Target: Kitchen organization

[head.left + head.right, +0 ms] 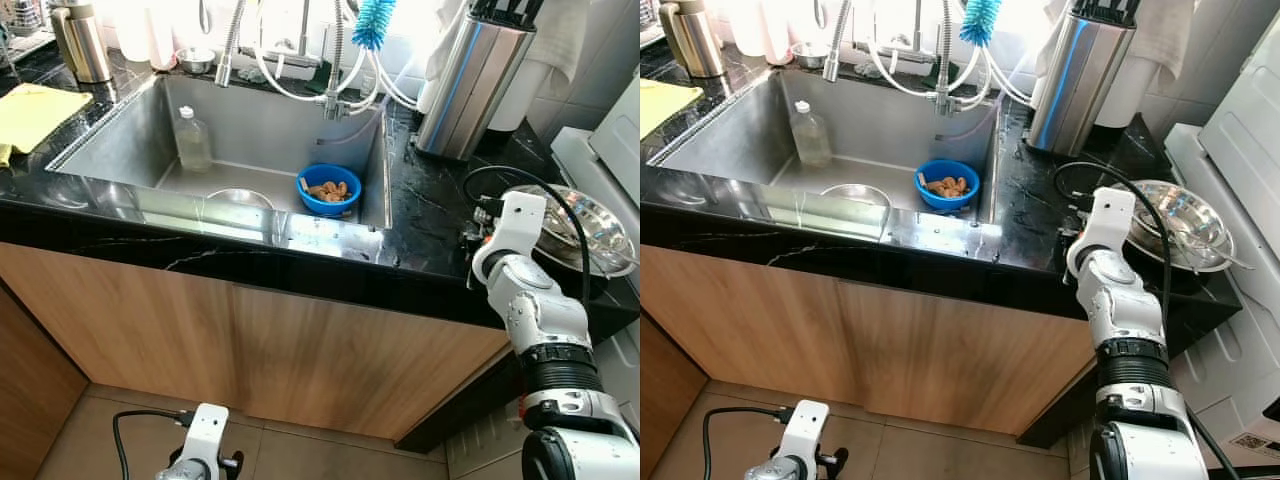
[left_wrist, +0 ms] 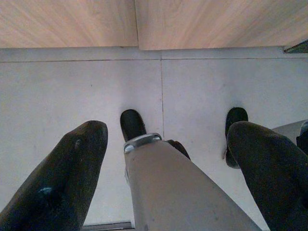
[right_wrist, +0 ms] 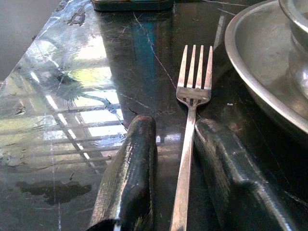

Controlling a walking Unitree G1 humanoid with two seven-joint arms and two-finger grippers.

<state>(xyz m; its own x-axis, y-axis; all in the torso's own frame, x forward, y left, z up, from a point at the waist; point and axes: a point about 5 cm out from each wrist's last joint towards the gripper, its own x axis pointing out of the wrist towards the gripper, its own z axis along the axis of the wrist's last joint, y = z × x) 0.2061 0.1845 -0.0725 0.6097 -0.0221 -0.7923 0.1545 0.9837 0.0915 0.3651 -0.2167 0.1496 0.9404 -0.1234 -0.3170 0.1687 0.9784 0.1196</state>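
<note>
The right gripper point(image 3: 175, 144) is down on the black counter point(image 3: 96, 96), and a fork point(image 3: 192, 96) lies between its two black fingers point(image 3: 127, 178), handle running back between them and prongs pointing away. Both fingers sit close alongside the handle; I cannot tell whether they are actually pinching it. Just beside the fork sits a wide steel bowl point(image 1: 1185, 225), with what seems a second steel piece inside it, though too little shows to be sure. Farther along the counter stands a tall steel holder point(image 1: 1078, 80) with dark handles poking out of its top.

In the sink point(image 1: 120, 140) there is a blue bowl point(image 1: 329, 190) holding brownish scraps, a steel bowl point(image 1: 238, 199) next to it, and a clear bottle point(image 1: 192, 140) standing upright against the back wall. A blue brush point(image 1: 373, 22) hangs over the tap, a yellow cloth point(image 1: 35, 115) lies on the counter to the left, and a steel kettle point(image 1: 80, 42) stands behind it.

The left gripper point(image 2: 166, 139) hangs low over the pale floor tiles by the wooden cabinet, fingers spread wide and holding nothing.
</note>
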